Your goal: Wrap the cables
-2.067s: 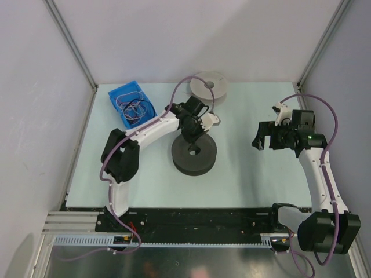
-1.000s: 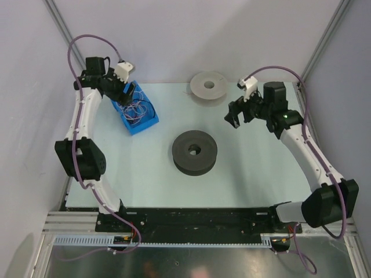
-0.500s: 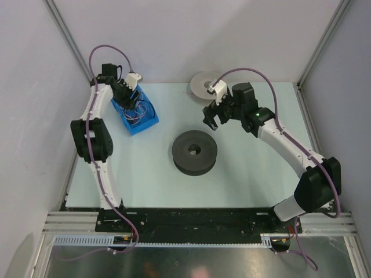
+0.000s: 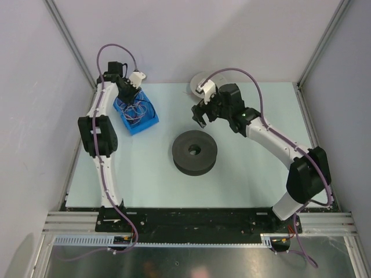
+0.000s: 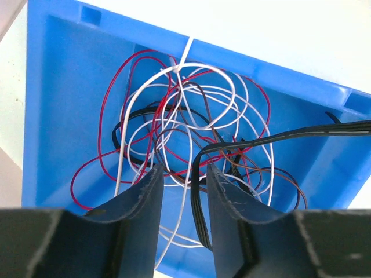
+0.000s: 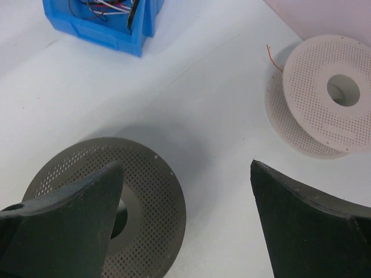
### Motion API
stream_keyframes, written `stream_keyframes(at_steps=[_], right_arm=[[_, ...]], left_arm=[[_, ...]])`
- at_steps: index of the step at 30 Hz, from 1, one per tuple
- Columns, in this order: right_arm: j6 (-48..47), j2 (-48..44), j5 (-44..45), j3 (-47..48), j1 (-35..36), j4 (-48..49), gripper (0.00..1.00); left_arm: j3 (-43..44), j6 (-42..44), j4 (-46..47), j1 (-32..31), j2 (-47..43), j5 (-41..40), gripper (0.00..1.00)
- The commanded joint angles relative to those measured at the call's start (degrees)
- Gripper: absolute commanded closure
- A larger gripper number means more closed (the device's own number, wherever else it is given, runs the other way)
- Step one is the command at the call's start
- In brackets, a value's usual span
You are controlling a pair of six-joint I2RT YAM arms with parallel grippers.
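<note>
One black cable [image 5: 261,141] threads your left gripper [image 5: 184,172], jaws narrow, over the blue bin [image 5: 58,87], ends lost in tangle; right gripper [image 6: 186,168], well off it, gapes wide.

You'll find the cables [image 5: 185,133] piled in the blue bin [image 5: 58,87] at the far-left corner of the table. They are thin, limp strands in red, white, black and brown, looped over one another in a loose tangle across the bin floor. A white strand rises to the bin's far wall. One flat black cable [image 5: 290,134] comes in over the bin's side wall, bends, and drops through the gap between the parted fingers of the left gripper [image 5: 184,169], close against one finger. Near the far edge of the table, a short red strand [image 6: 272,57] pokes out beside the white spool [image 6: 324,110].
</note>
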Motion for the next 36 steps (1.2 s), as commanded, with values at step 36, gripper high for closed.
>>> stream_keyframes(at_steps=[36], right_arm=[[15.52,36.65,-0.81,37.96,10.57,36.39,0.06]], left_arm=[[4.07,-18.57,0.44,-0.99,-25.91,15.11,1.0]])
